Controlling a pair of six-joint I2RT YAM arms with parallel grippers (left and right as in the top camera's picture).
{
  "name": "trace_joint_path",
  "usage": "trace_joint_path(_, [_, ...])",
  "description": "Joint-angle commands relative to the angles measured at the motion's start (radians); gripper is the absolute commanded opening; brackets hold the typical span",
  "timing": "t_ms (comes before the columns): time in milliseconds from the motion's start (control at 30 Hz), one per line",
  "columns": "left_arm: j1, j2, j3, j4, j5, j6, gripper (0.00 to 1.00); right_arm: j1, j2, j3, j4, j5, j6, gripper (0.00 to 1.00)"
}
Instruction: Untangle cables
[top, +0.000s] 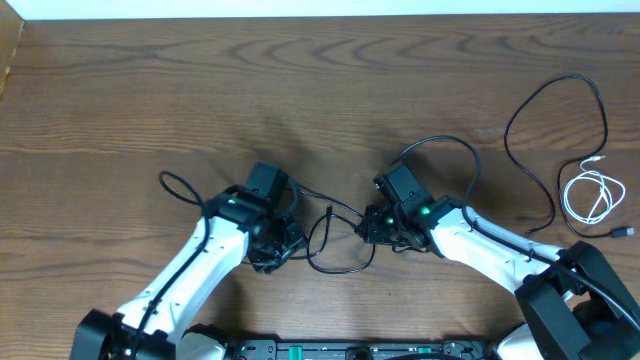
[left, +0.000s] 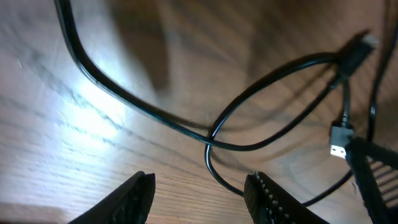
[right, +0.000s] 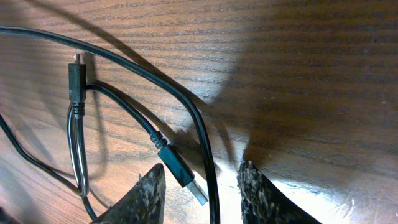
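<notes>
Overhead view puts the left gripper (top: 272, 245) low over the table (top: 150, 90), at the left edge of the black tangle (top: 335, 245) that lies between the two arms. Its wrist view shows the fingers (left: 134, 199) standing apart with nothing between them. It is open, just short of the crossing (left: 211, 142) where one part of the cord lies over another. A flat USB plug (left: 339, 140) lies to the right of that crossing, its free end showing.

Further right, the right gripper (top: 370, 228) sits at the tangle's other edge. From its own camera the jaws are parted too. A black strand (right: 202, 137) runs down through the gap without being pinched, and a metal-tipped plug (right: 183, 174) lies just beside the left-hand finger. A smaller plug (right: 76, 78) lies up and to the left.

At the far right of the table, well apart from the tangle, a long black cable (top: 600, 100) lies in one loose curve. The white cable (top: 590, 195) sits coiled beside it — both look sorted out.

The step in hand seems to be picking apart the middle tangle. The next move likely calls for one gripper to close on a strand near a plug end while the other pins or lifts the crossing loop. The end should then be drawn through slowly — a quick pull could tighten the knot.
</notes>
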Motion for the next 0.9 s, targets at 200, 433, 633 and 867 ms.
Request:
trace_joint_path(200, [-0.071, 0.114, -0.004, 0.011, 0.0, -0.271, 0.58, 0.008, -0.009, -0.003, 0.002, 0.008, 0.004, 0.42])
trace_joint_path(433, [-0.073, 0.183, -0.004, 0.082, -0.004, -0.312, 0.72, 0.008, -0.009, -0.003, 0.002, 0.008, 0.004, 0.45])
trace_joint_path(633, [-0.073, 0.183, -0.004, 0.101, -0.005, -0.312, 0.73, 0.008, -0.009, -0.003, 0.002, 0.008, 0.004, 0.47])
trace_joint_path(867, [-0.101, 0.183, -0.004, 0.09, -0.003, -0.312, 0.63, 0.008, -0.009, -0.003, 0.002, 0.008, 0.004, 0.47])
